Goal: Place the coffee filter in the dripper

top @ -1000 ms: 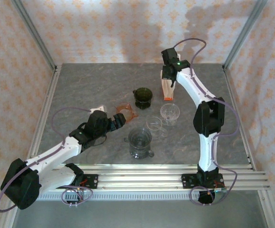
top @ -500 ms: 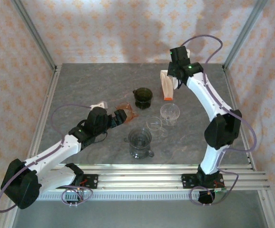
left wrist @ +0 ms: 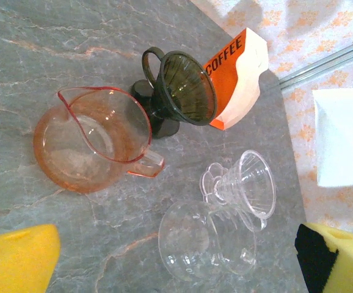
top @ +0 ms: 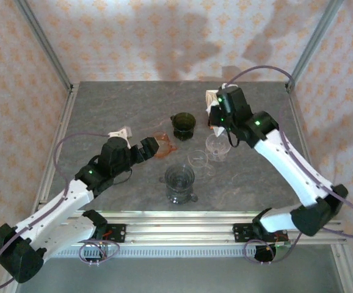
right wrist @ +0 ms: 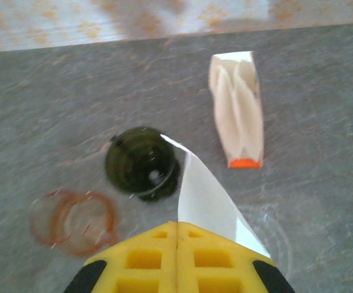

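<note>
While the coffee filter (right wrist: 204,201) hangs pinched in the clenched right tool (right wrist: 176,244) above the worktop (top: 103,110), no dripper holds it yet. The dark dripper (right wrist: 141,163) and clear dripper (left wrist: 243,186) both stand empty, so lowering it in remains. The left tool (top: 149,148) gapes, released, near the pink jug (left wrist: 91,146). Since the earlier frame the right arm has lifted off the filter pack (right wrist: 237,110), elbow swung outward — the left arm rose slightly.

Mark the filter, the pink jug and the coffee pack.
filter (right wrist: 204,204), right wrist view, middle of the sheet.
pink jug (left wrist: 91,146), left wrist view, glass base.
coffee pack (left wrist: 250,82), left wrist view, white panel.
</note>
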Robot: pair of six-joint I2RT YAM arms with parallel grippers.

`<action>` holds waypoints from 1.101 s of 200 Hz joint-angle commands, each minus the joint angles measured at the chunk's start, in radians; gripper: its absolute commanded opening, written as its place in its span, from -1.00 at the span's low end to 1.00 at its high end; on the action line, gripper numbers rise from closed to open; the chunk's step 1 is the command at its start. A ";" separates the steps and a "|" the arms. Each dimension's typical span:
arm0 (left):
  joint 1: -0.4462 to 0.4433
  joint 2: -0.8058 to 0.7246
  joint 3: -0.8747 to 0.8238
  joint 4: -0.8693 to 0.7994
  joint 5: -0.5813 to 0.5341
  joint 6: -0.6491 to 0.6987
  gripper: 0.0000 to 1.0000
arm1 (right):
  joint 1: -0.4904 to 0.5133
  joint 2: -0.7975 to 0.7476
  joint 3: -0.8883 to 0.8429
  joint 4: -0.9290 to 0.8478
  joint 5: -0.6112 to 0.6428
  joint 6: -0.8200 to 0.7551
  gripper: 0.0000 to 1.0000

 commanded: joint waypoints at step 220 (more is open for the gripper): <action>-0.014 -0.152 -0.109 -0.032 0.063 -0.078 0.99 | 0.404 -0.063 0.026 -0.347 -0.344 0.258 -1.00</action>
